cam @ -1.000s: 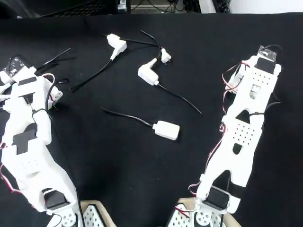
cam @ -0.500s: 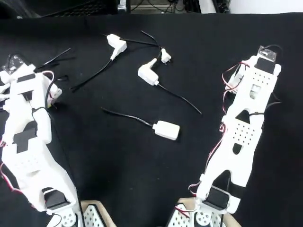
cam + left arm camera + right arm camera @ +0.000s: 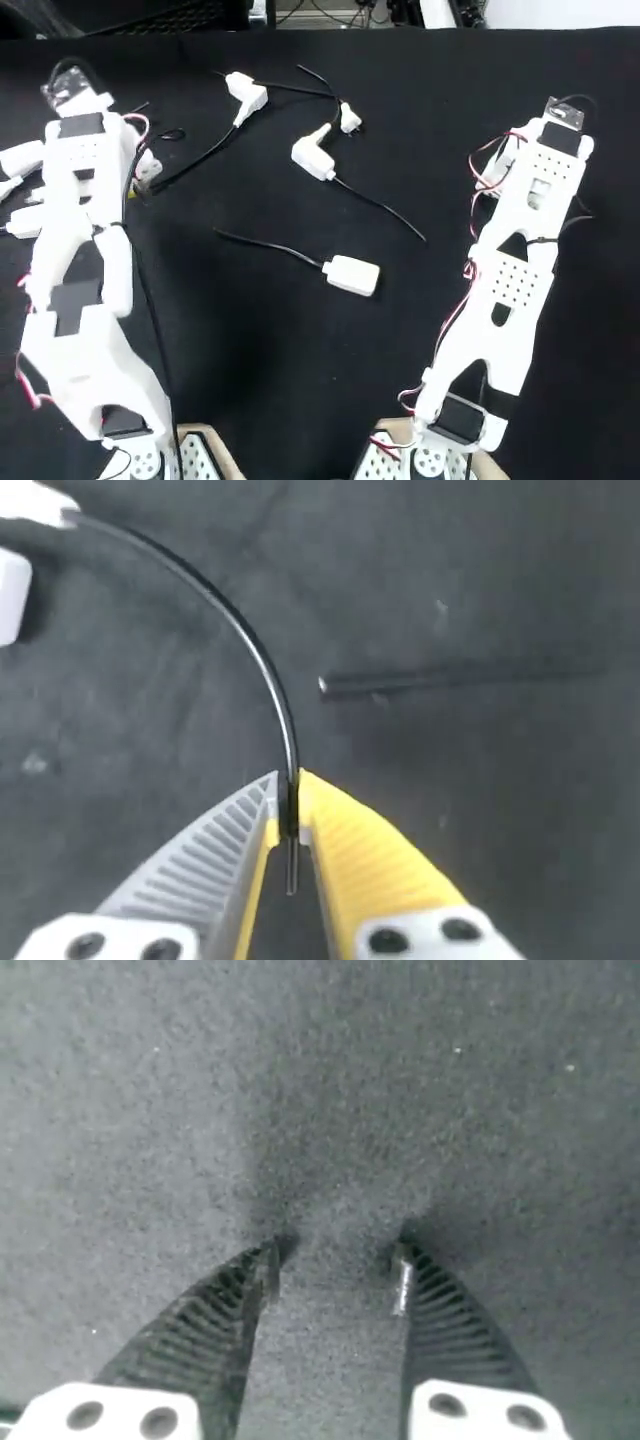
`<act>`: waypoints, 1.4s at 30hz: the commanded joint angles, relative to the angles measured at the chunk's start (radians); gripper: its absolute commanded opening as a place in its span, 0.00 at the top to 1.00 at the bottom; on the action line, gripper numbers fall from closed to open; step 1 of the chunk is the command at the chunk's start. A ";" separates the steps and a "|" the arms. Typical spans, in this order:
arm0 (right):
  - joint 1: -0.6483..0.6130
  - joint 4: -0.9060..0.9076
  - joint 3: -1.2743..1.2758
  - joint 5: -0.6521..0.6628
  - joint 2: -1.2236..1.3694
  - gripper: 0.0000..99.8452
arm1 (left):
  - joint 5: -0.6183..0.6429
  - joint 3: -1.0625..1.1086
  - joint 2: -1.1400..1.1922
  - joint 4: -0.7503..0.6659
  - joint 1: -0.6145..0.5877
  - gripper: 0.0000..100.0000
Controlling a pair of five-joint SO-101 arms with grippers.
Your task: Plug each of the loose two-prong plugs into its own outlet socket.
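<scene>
Left gripper [image 3: 288,810] clamps tight on a black cable [image 3: 255,650] at far left; right gripper [image 3: 335,1265] hangs spread over the cloth [image 3: 450,1080]; white plugs [image 3: 312,155] lie loose, far centre

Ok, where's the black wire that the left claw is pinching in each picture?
High view: upper left, the black wire is hidden under the left arm.
Left wrist view: middle, curving out of the left gripper, shut on it.
Right wrist view: the open right gripper over black cloth.
Shared landmark: that black cloth.
</scene>
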 commanded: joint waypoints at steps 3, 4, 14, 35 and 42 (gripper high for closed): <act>0.003 0.011 0.001 0.008 0.038 0.80 | -0.100 0.143 -0.270 0.057 0.067 0.97; 0.003 0.011 0.001 0.008 0.038 0.80 | -0.106 0.180 -0.313 0.057 0.081 0.97; 0.003 0.011 0.001 0.008 0.038 0.80 | -0.259 0.621 -0.796 -0.058 0.193 0.97; 0.003 0.011 0.001 0.008 0.038 0.80 | -0.608 1.412 -1.608 -0.153 0.641 0.97; 0.003 0.011 0.001 0.008 0.038 0.80 | -0.618 1.586 -1.912 -0.144 0.734 0.97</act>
